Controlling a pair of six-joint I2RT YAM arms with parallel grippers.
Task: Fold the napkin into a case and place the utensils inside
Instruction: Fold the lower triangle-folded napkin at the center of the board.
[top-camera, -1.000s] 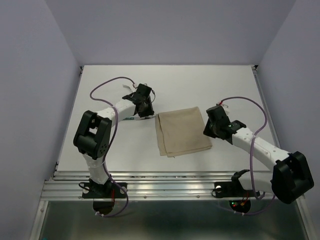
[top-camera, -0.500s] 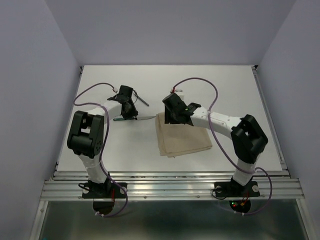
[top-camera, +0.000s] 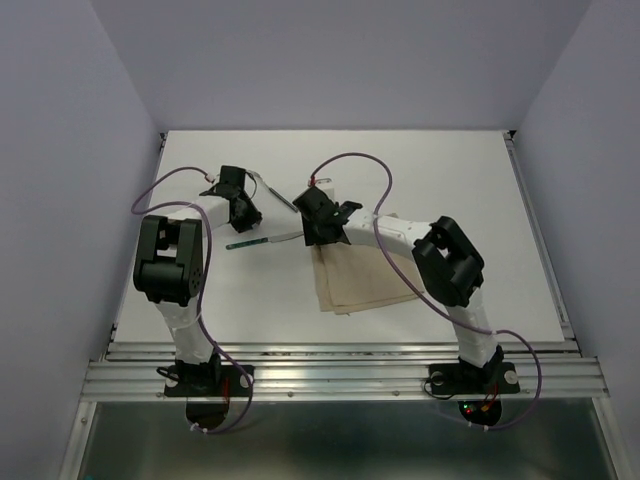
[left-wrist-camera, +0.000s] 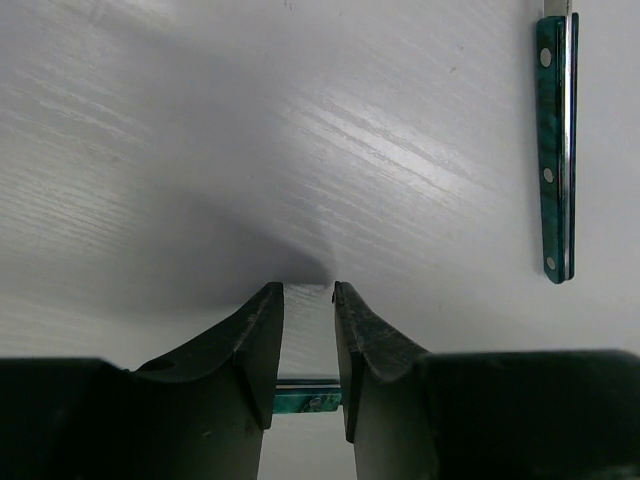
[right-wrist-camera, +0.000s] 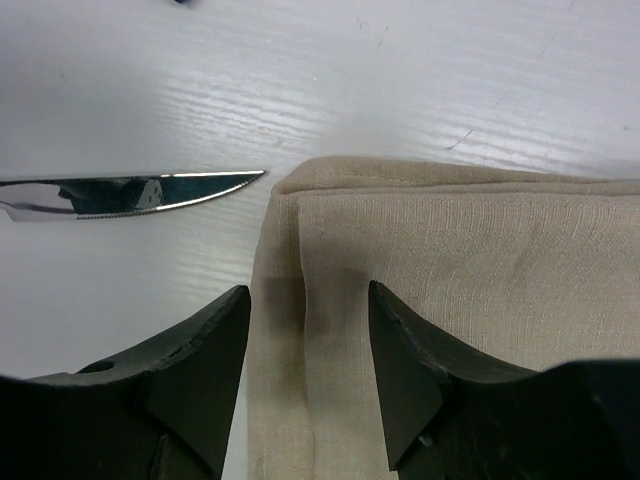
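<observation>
The beige napkin (top-camera: 365, 275) lies folded on the table, right of centre. My right gripper (top-camera: 320, 232) hangs open over the napkin's far left corner (right-wrist-camera: 450, 260). Its fingers (right-wrist-camera: 307, 290) straddle the folded left edge and hold nothing. A knife (top-camera: 268, 239) with a green handle lies just left of that corner, its blade (right-wrist-camera: 150, 190) pointing at the cloth. A second utensil (top-camera: 277, 192) lies slanted behind it. My left gripper (top-camera: 243, 210) stands over the table, its jaws (left-wrist-camera: 306, 287) narrowly open with bare table between the tips. One green handle (left-wrist-camera: 308, 398) crosses behind them and another (left-wrist-camera: 555, 150) lies to the right.
Purple cables (top-camera: 345, 160) loop above both arms. The white tabletop (top-camera: 450, 180) is walled at the back and sides, and a metal rail (top-camera: 340, 375) runs along its near edge.
My right arm swung left across the napkin to its far left corner and its jaws opened. My left gripper slid left, uncovering the utensils.
</observation>
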